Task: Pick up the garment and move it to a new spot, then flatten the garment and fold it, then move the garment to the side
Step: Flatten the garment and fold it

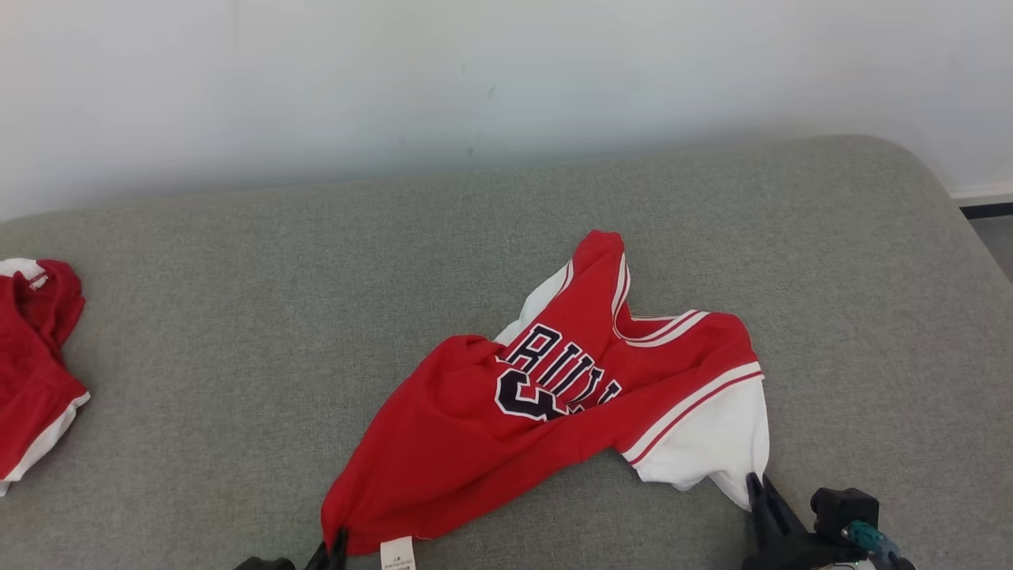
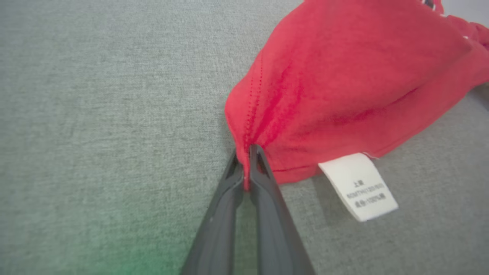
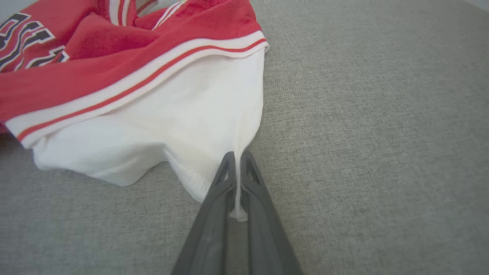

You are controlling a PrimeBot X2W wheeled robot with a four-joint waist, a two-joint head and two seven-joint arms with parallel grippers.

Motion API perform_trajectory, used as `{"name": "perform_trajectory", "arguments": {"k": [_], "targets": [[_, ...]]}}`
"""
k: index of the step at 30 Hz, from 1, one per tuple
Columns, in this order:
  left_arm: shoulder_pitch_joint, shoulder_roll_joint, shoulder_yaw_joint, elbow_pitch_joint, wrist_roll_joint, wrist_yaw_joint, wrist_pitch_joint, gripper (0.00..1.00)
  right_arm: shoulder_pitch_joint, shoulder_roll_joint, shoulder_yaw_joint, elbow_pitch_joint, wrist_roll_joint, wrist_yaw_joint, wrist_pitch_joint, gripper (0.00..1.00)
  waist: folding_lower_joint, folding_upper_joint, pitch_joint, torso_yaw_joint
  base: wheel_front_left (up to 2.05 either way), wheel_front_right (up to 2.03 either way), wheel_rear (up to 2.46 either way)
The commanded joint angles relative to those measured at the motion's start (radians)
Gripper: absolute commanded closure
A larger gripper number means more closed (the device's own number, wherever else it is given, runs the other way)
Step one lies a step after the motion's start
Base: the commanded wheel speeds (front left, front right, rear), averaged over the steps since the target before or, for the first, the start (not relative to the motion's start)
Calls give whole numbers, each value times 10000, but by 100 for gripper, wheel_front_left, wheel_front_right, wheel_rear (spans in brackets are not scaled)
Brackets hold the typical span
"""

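The garment (image 1: 554, 404) is a red jersey with white sleeves and dark lettering, lying crumpled on the grey cushioned surface (image 1: 237, 332). My left gripper (image 1: 336, 546) is shut on its red hem corner at the near left, beside a white care label (image 1: 397, 552). In the left wrist view the left gripper (image 2: 246, 160) pinches the red cloth (image 2: 344, 88) between both fingers. My right gripper (image 1: 756, 484) is shut on the tip of the white sleeve at the near right. The right wrist view shows that gripper (image 3: 237, 164) clamping white fabric (image 3: 172, 126).
A second red garment with white trim (image 1: 32, 356) lies at the far left edge of the surface. A pale wall (image 1: 475, 79) stands behind the surface. The surface's right edge (image 1: 961, 222) drops to the floor at the upper right.
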Motion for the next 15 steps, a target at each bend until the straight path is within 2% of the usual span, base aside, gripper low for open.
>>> {"name": "perform_trajectory", "arguments": {"k": [1,9,15], "targets": [[197,-19,80,-37,-75,-10,68,100,349,17,10,-131,96,-22,14,100,0,-1,-218,53,0,0,0],[933,60,792,-1878,147,79,39,100,1165,8,269,-1603,895,-22,11,100,0,-1,-375,147,0,0,0],[294,423,951,-3089,316,66,70,100,557,-411,663,-2855,1490,-22,80,100,0,-1,-180,95,0,0,0]]}}
